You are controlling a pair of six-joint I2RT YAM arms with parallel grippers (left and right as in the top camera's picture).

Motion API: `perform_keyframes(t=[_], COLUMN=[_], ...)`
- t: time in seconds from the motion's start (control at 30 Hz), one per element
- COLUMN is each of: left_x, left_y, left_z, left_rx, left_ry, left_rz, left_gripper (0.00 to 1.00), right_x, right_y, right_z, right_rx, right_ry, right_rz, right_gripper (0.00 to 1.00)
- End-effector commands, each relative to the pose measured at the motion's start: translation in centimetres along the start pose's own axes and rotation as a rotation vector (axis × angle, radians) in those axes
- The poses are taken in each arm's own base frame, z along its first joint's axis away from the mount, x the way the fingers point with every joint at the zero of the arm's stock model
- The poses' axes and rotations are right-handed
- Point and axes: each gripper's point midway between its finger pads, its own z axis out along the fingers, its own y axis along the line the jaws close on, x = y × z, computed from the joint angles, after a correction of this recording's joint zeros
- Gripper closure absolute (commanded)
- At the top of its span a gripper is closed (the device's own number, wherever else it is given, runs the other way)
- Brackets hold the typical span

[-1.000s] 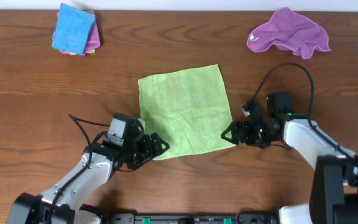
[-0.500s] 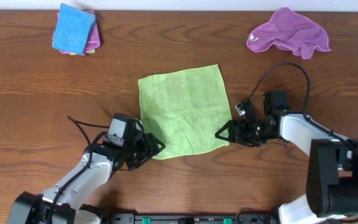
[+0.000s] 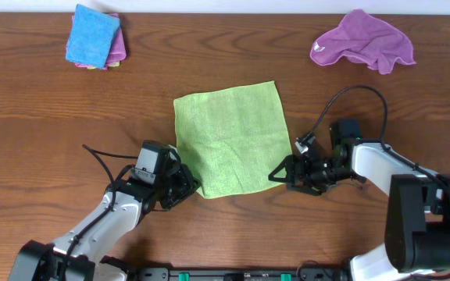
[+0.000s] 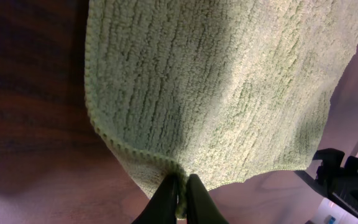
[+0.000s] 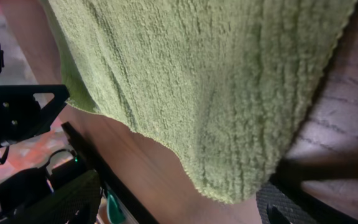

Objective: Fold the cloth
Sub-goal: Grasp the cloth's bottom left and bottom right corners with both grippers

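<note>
- Lying flat near the middle of the surface (image 3: 53, 117): one green cloth (image 3: 231, 140), roughly square and turned slightly askew, with its near edge toward the two arms.
- Left tool (image 3: 192, 186): pressed together on the near-left corner of the green cloth. The left wrist view shows the hem pinched up into a small ridge between the fingertips.
- Right tool (image 3: 280, 173): spread, with one pad on either side of the near-right corner. In the right wrist view that corner lies between the pads, and I see no pinch on it.
- Handling, as judged: terry-type weave, light, soft and wholly limp. It will sag and drape from any hold and will not keep a shape by itself. The nap looks grippy rather than slick, and nothing about it is fragile.
- Holding points, as judged: the two near corners at the hem, one per tool, so the near edge lifts level and can be carried over to the far edge.
- Containers: none in view, so no contents to list.
- Other stock: a folded blue cloth (image 3: 92, 35) sits on a pink cloth (image 3: 118, 48) at the far left. A crumpled purple cloth (image 3: 363, 40) sits at the far right. Both are well apart from the green cloth.
</note>
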Motion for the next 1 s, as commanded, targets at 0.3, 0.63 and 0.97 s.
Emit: perform_keyframes(t=[0.3, 0.63, 0.97], left_x=[0.3, 0.2, 0.2], left_y=[0.7, 0.7, 0.7], left_z=[0.2, 0.2, 0.2], left_rx=[-0.021, -0.022, -0.021], left_ry=[0.009, 0.005, 0.004], left_rz=[-0.003, -0.001, -0.001], left_gripper=[0.94, 0.94, 0.94], right_x=[3.8, 1.9, -1.1], right_y=[-4.5, -1.4, -2.8], right_z=[1.2, 1.7, 2.1], right_rx=[0.175, -0.005, 0.094], right_ry=[0.121, 0.069, -0.054], right_rz=[0.146, 0.177, 0.196], right_gripper=[0.17, 0.14, 0.14])
